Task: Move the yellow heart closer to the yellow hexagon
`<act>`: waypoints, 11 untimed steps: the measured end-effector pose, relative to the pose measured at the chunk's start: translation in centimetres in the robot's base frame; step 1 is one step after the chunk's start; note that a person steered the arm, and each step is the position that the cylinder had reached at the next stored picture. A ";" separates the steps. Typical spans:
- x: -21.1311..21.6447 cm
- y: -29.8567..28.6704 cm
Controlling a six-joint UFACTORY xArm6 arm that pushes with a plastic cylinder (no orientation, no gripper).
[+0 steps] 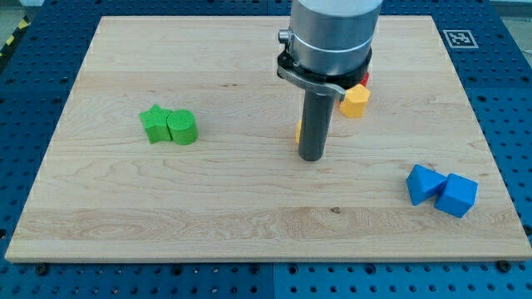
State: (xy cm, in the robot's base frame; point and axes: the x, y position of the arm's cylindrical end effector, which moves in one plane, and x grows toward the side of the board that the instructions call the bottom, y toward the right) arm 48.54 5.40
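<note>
My tip: my tip (312, 158) is resting on the wooden board (249, 208) near its middle; it is a bare rod with nothing that opens, closes or grips, and it is holding nothing.
Yellow heart: only a thin yellow sliver (298, 130) is showing just past the rod's left edge in the view, a little above my tip; I am taking this to be the yellow heart, though its shape is hidden behind the rod.
Contact: whether the rod is touching that sliver cannot be told, since the rod is covering the place where they would meet.
Yellow hexagon: the yellow hexagon (356, 101) is sitting up and to the view's right of my tip, near it, partly under the arm's housing.
Red block: a red block (365, 79) is peeking out just above the hexagon, its shape hidden.
Handling: the heart is looking like a small, rigid, light block, so it is likely sliding easily on the smooth wood and turning if pushed off-centre.
Where to push: no grasp is possible; I am judging that the tip should be pressing the heart's far side, the one facing away from the hexagon, through its middle.
Risk: an overlong push is likely nudging the hexagon or the red block.
Bystanders: a green star (155, 123) and a green block (183, 127) are lying well to the view's left of my tip, two blue blocks (441, 190) well to its lower right.
</note>
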 end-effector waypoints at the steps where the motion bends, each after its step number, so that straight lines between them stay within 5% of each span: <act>1: -1.4 0.0; 7: -2.2 -3.6; 11: -4.3 0.4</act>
